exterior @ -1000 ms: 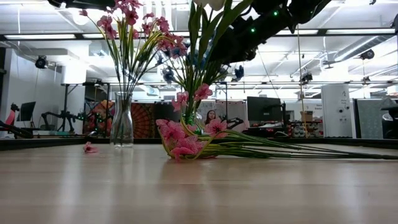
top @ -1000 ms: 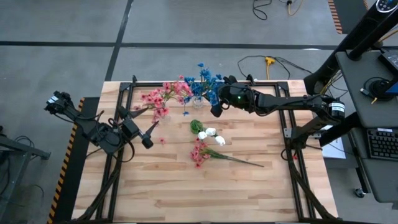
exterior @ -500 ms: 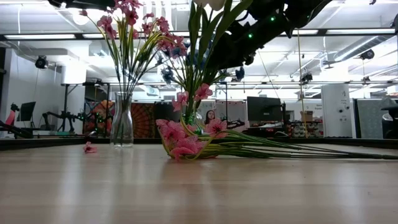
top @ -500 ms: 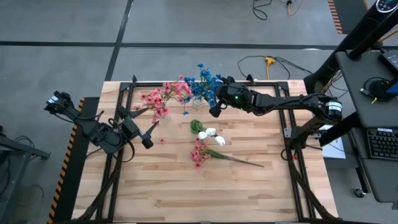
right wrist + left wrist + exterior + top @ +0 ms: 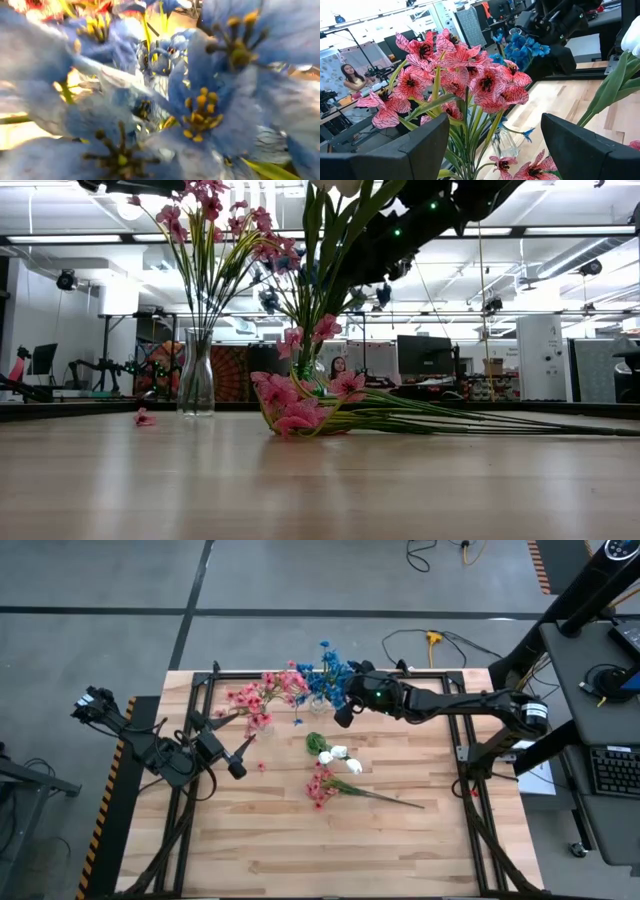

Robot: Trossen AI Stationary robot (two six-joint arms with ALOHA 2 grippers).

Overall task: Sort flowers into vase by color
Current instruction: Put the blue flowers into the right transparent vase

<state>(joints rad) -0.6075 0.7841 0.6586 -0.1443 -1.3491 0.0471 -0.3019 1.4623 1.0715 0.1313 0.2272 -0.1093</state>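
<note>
Blue blossoms (image 5: pixel 328 668) stand bunched in a vase at the far edge of the wooden surface (image 5: pixel 300 840), with the right pincer (image 5: pixel 343 712) hanging just beside them, fingers spread wide and holding nothing. Pink flowers (image 5: pixel 262 695) fill a glass vase (image 5: pixel 196 372) on the blue bunch's other side. Nearer than the blue bunch white flowers stand upright and a pink sprig (image 5: pixel 322 785) lies flat. Beyond the pink vase, the left pincer (image 5: pixel 235 758) waits, open and empty.
</note>
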